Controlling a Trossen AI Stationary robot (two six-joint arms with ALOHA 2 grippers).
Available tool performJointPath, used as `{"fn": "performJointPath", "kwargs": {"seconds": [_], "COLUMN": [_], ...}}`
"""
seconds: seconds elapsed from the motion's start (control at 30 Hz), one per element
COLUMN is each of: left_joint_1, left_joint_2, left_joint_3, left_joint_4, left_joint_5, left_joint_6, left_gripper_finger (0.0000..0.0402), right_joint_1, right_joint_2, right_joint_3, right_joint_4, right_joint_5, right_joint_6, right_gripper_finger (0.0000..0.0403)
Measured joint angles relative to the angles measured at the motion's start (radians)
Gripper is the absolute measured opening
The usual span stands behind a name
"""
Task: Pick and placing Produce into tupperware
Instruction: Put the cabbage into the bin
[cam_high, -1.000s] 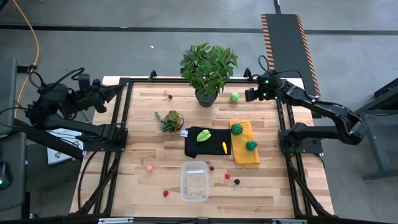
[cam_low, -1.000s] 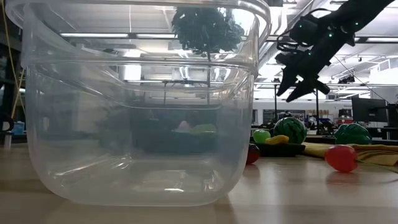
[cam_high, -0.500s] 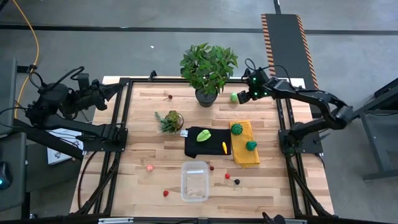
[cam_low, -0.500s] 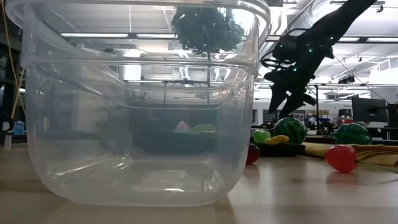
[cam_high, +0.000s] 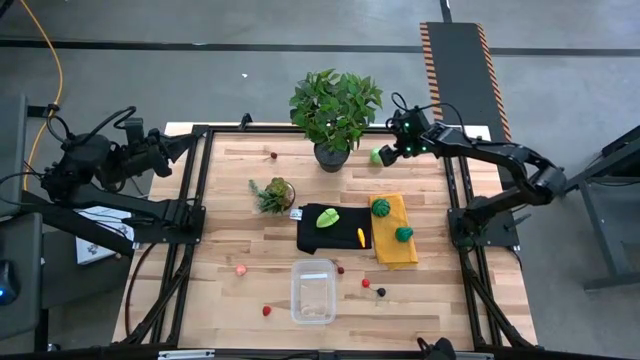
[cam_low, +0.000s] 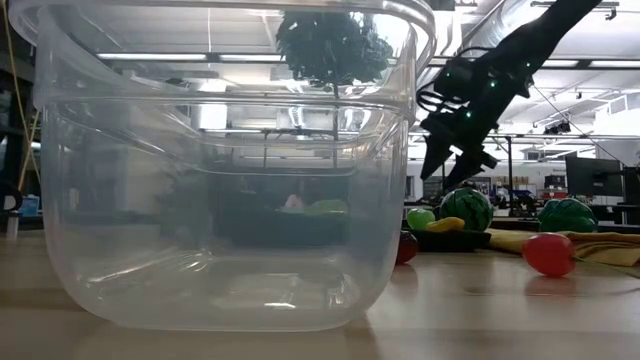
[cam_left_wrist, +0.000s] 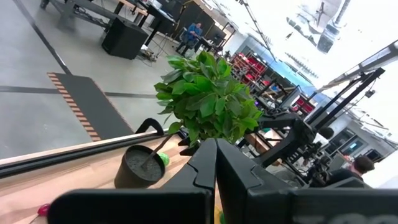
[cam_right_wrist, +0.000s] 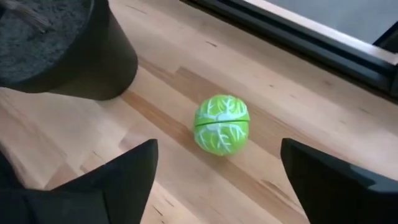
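with our right gripper (cam_right_wrist: 214, 171) spread wide over the toy cabbage (cam_right_wrist: 221, 124), we judge it light, hard, slick; pinch its middle.

- My right gripper (cam_right_wrist: 214, 171) stands wide, with bare table between my fingers (cam_right_wrist: 130, 171) and the cabbage (cam_right_wrist: 222, 124); nothing blocks the approach.
- The plant pot (cam_right_wrist: 68, 53) stands near the cabbage on one side; bare wood separates them.
- The table's frame rail (cam_right_wrist: 298, 37) runs close behind the cabbage.
- Plant (cam_high: 335, 105) leaves overhang the pot beside my arm.
- The tupperware (cam_high: 313, 291) sits at the near edge with open wood around it and small produce scattered nearby.
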Motion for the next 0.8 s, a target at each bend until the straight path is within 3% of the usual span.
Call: {"fn": "performJointPath", "kwargs": {"seconds": [0.8], "left_joint_1": [0.0], "left_joint_2": [0.0], "left_joint_3": [0.0], "left_joint_4": [-0.003], "left_joint_5": [0.0], "left_joint_6": [-0.006], "left_gripper_finger": [0.0001], "right_joint_1": [0.0], "right_joint_2": [0.203], "right_joint_3": [0.0], "right_joint_4": [0.148], "right_joint_5": [0.003], "right_joint_6": [0.062], "right_gripper_finger": [0.0339]}}
